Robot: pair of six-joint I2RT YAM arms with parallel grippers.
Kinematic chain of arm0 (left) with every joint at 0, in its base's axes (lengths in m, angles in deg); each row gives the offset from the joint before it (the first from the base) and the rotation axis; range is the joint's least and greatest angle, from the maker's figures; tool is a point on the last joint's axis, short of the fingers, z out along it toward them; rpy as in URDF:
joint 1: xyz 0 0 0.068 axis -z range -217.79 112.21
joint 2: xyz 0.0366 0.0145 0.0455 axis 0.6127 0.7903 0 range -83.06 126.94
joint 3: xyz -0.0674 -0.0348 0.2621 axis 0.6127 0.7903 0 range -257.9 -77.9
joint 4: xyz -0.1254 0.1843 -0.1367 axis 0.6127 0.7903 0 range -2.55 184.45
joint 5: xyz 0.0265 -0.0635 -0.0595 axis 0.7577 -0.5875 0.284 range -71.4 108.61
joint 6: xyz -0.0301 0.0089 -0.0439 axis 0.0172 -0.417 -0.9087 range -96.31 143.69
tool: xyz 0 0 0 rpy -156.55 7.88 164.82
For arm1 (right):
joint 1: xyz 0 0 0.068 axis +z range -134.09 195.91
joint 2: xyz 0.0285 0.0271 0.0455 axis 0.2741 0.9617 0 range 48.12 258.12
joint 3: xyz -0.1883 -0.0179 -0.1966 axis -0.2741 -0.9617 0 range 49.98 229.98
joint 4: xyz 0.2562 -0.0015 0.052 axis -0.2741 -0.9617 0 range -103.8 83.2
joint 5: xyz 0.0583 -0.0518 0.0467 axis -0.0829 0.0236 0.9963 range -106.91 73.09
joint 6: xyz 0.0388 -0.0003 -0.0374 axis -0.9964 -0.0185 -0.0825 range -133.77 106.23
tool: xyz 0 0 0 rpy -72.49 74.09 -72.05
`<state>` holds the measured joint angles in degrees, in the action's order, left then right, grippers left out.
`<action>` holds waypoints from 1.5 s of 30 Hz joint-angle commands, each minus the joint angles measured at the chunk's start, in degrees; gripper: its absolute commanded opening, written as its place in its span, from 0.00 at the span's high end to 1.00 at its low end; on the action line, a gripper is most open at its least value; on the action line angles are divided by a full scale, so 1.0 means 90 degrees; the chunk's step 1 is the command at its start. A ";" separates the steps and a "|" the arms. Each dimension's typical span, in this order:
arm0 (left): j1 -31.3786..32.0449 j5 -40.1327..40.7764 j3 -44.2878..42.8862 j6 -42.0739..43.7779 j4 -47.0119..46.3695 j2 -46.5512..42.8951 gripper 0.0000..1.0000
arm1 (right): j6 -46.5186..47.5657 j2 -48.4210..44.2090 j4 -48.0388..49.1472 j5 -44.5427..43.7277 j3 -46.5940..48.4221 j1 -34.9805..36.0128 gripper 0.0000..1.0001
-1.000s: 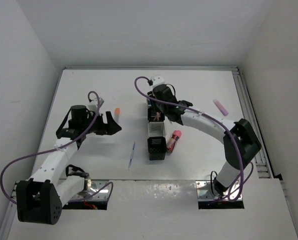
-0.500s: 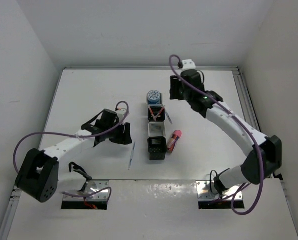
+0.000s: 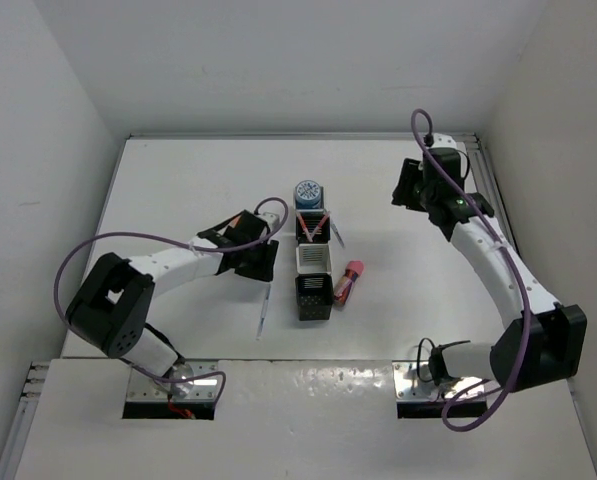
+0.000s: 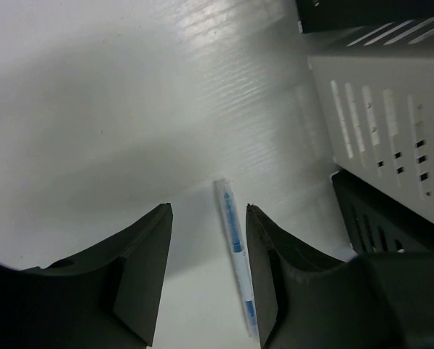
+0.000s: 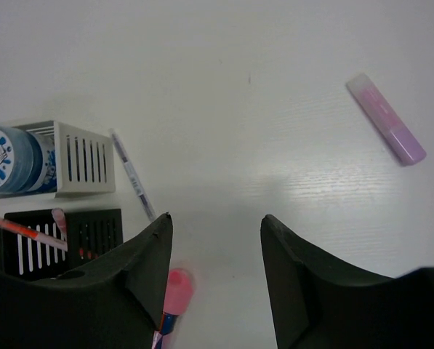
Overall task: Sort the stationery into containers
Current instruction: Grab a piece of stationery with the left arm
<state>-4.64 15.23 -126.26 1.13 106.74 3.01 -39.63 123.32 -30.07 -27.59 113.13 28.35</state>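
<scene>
Between the left gripper's (image 4: 207, 212) spread jaws lies the pen (image 4: 233, 251), long axis across their closing line; the right gripper (image 5: 213, 222), also spread, is well apart

I see a smooth white table (image 4: 93, 94) with a faint ribbed sheen, slotted plastic-looking cups (image 4: 391, 109), and matt black fingers (image 4: 140, 269).
</scene>
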 commanded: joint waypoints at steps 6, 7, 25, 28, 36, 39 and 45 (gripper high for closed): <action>0.0321 0.0248 0.0139 -0.0080 -0.0004 0.0076 0.51 | -0.0495 -0.0045 -0.0100 0.0610 -0.0035 -0.0719 0.50; 0.0350 0.0268 0.0158 -0.0080 -0.0005 0.0096 0.51 | -0.0505 -0.0035 -0.0100 0.0649 -0.0112 -0.0767 0.50; 0.0555 0.0717 0.0110 -0.0070 0.0035 0.0906 0.51 | -0.0593 -0.0016 -0.0169 0.1040 -0.0376 -0.1354 0.52; 0.0555 0.0795 0.0109 -0.0110 0.0083 0.0916 0.51 | -0.0593 0.0014 -0.0159 0.1108 -0.0455 -0.1354 0.52; 0.0546 0.1069 0.0314 -0.0217 0.0220 0.0672 0.72 | -0.0641 0.0111 -0.0217 0.1323 -0.0367 -0.1647 0.53; 0.0546 0.0971 0.0500 -0.0207 0.0171 0.0536 0.72 | -0.0622 0.0111 -0.0237 0.1333 -0.0357 -0.1666 0.53; 0.0390 0.0708 0.0676 -0.0159 0.0093 0.0428 0.74 | -0.0612 0.0111 -0.0296 0.1352 -0.0347 -0.1666 0.53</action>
<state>-0.40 23.86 -122.56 0.27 104.05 6.52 -44.84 124.13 -33.09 -16.20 108.70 13.67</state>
